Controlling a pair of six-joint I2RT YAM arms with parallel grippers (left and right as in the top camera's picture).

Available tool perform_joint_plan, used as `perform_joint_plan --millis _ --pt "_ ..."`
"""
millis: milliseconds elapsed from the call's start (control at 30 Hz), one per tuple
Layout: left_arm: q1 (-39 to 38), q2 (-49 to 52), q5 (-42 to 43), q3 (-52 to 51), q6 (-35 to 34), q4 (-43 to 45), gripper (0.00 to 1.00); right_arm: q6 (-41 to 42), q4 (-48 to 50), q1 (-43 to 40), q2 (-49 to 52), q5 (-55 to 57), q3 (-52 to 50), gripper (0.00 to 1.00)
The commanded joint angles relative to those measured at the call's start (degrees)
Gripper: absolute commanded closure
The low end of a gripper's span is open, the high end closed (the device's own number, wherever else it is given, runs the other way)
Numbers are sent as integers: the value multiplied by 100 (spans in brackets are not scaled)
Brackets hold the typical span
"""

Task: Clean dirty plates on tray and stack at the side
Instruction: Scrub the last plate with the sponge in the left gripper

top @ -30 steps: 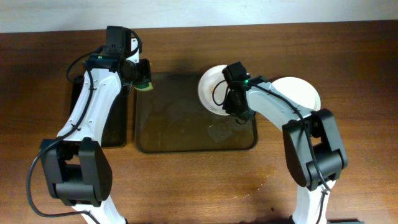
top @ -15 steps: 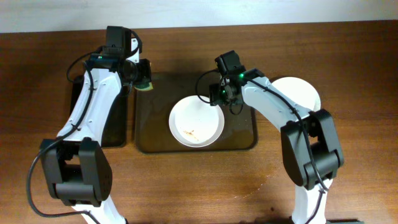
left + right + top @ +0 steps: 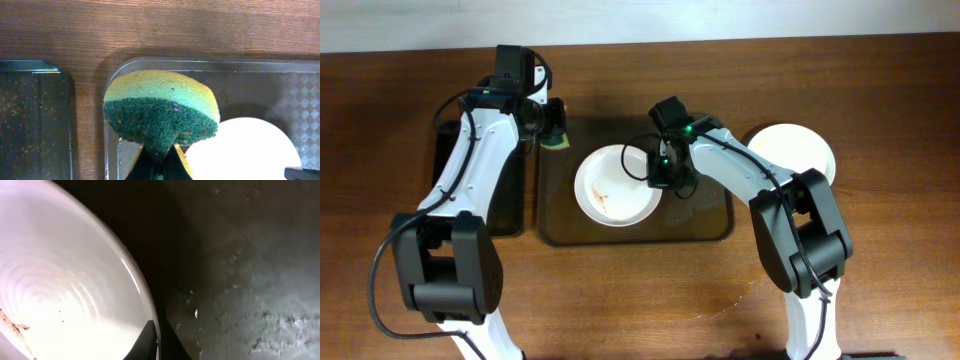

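A white plate with an orange-brown smear lies on the dark brown tray, left of centre. My right gripper is shut on the plate's right rim; the rim shows pinched between the fingers in the right wrist view, with the smeared plate to the left. My left gripper is shut on a yellow and green sponge, held over the tray's back left corner. A clean white plate lies on the table right of the tray. A third plate is not in view.
A narrower black tray lies left of the brown tray, partly under my left arm; it shows in the left wrist view. The brown tray's right half is wet and bare. A wet patch marks the table near the front right.
The plate moved from the tray's back right to the left and toward the front, and the right gripper shut on its rim. The left gripper with the sponge barely moved.
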Motion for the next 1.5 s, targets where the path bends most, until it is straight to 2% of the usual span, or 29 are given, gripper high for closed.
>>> perform_joint_plan --millis 0,100,333,600,667,733,767,833,900,1000,1067,1100,1167,1233,1333,1400,1467 --pt "-127 31 144 -31 59 46 100 1016 -74 22 256 481 -59 96" --pt "-262 31 144 -44 334 46 100 1268 -76 -15 256 544 -59 96" --pt "-496 216 446 -170 385 55 99 1244 42 -164 256 483 -59 96" --pt "-940 1346 584 -212 396 -144 99 1200 111 -208 256 481 -59 96" --pt "-1001 1368 1080 -212 402 -782 99 1198 122 -208 256 481 -59 96" --pt "-1095 1368 1926 -212 1062 -1294 100 1198 122 -205 256 481 -59 96" --pt "-1123 1368 2050 -212 1217 -1309 99 1198 125 -208 256 481 -59 96" --pt "-1106 1375 1932 -212 1213 -938 100 1193 122 -205 256 479 -59 96" --pt "-1029 1381 1438 -212 984 -149 99 1093 125 -205 256 459 -59 96" --pt "-1016 1401 -81 -212 815 1143 99 1088 127 -205 256 459 -59 96" --pt "-1021 1401 -730 -212 682 1165 100 1088 125 -205 256 459 -59 96" --pt "-1021 1401 -1180 -212 459 813 99 1086 122 -205 256 459 -59 96" --pt "-1021 1401 -1294 -212 404 96 100 1086 122 -205 256 459 -59 96" --pt "-1058 1401 -619 -212 413 -584 99 1049 122 -205 256 431 -59 96" --pt "-1108 1399 1740 -212 1226 -592 100 1043 125 -205 256 411 -59 96" --pt "-1134 1399 3049 -212 1434 -426 99 957 131 -205 256 367 -59 96" --pt "-1211 1401 3010 -212 1429 -2 100 957 142 -205 256 352 -59 96"
